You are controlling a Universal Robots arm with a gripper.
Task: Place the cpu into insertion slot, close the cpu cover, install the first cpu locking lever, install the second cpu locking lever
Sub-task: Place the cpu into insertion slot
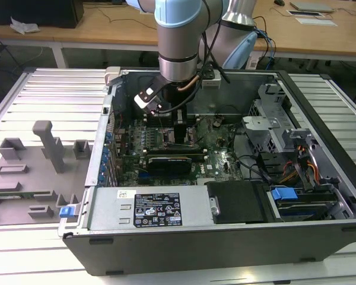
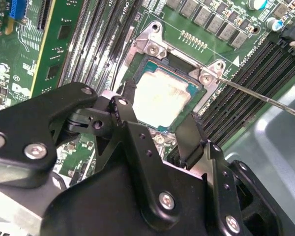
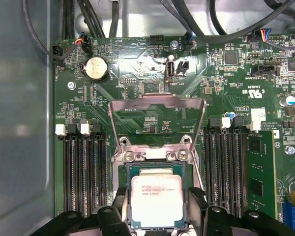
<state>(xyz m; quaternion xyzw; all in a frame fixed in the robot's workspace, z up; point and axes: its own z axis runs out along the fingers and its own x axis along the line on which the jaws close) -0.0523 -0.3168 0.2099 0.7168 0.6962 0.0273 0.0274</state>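
Observation:
The cpu, a pale silvery square chip, lies low in the insertion slot, whose black rim shows around it. My gripper reaches down into the computer case, its black fingers open around two opposite edges of the chip. The cpu cover, a thin metal frame with a square window, stands raised on its hinge beyond the slot. A thin wire locking lever sticks out free from the slot's corner.
Long black memory slots flank the socket on both sides. A black graphics card lies just in front of it in the exterior view. The case walls, drive bays and cables hem the arm in. A grey fixture stands outside the case on the exterior view's left.

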